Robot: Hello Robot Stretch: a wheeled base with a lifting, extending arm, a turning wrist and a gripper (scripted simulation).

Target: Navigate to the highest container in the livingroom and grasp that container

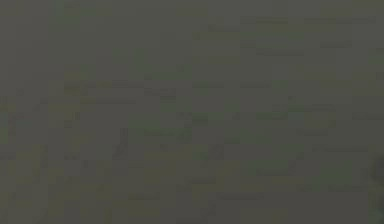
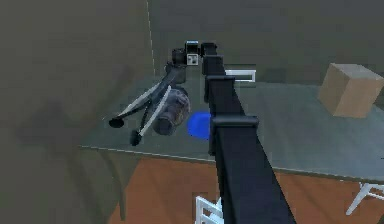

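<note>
In the arm side view the dark arm [image 2: 235, 140] reaches out over a grey glass-like tabletop [image 2: 300, 130]. My gripper [image 2: 129, 128] points down and to the left from its dark body, thin fingers [image 2: 140, 108] slanting toward the table's left edge. A greyish rounded thing [image 2: 174, 112] lies at the gripper's body, and a blue blob [image 2: 200, 125] lies next to it against the arm. Both have the tabletop behind them, so I cannot tell whether the gripper holds anything.
A cardboard box [image 2: 350, 88] stands on the table at the right. White chair parts [image 2: 208, 210] show below the table's near edge over a wooden floor [image 2: 165, 190]. A plain grey-green wall [image 1: 190, 110] stands close in the forward view.
</note>
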